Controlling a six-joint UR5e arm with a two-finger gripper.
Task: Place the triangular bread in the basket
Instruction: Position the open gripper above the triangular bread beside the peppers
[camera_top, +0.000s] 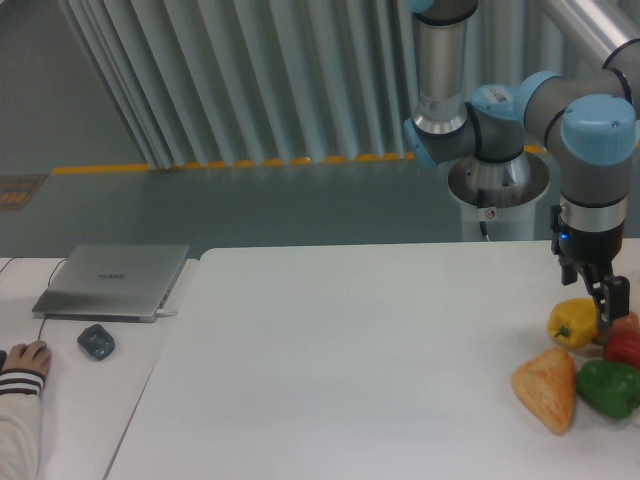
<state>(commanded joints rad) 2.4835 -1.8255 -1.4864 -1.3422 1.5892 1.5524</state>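
Observation:
The triangular bread (547, 388) is golden-orange with a browned crust and lies on the white table (350, 350) near its front right corner. My gripper (607, 312) hangs above and behind it, its dark fingertips (613, 298) much higher than a yellow bell pepper (571, 321) and a red pepper (625, 347). The gripper holds nothing that I can see. It is open, and the gap between the fingers shows. No basket is in view.
A green pepper (610, 388) lies just right of the bread. A closed laptop (115, 280), a dark mouse (96, 341) and a person's hand (27, 357) are on the side table at left. The robot's base column (497, 195) stands behind the table.

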